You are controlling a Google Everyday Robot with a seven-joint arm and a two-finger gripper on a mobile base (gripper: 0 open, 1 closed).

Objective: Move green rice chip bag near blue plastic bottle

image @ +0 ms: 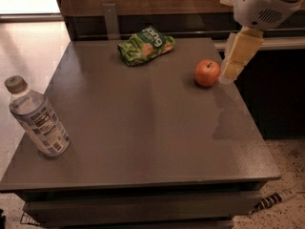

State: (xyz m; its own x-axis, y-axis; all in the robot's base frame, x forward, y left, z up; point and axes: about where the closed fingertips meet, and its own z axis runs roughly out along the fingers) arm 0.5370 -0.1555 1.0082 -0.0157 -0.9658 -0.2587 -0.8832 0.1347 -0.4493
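Note:
The green rice chip bag [145, 45] lies flat at the far middle of the dark grey table [143, 123]. The blue plastic bottle [36, 118] stands upright near the table's front left corner, far from the bag. My gripper [228, 74] hangs down from the white arm [264, 4] at the table's right edge, just right of a red apple [207, 73]. It is well to the right of the bag and holds nothing that I can see.
A wooden back wall with a metal bracket [111, 20] rises behind the table. A dark cabinet [276, 89] stands to the right. Speckled floor and a striped cable [271, 202] show at the lower right.

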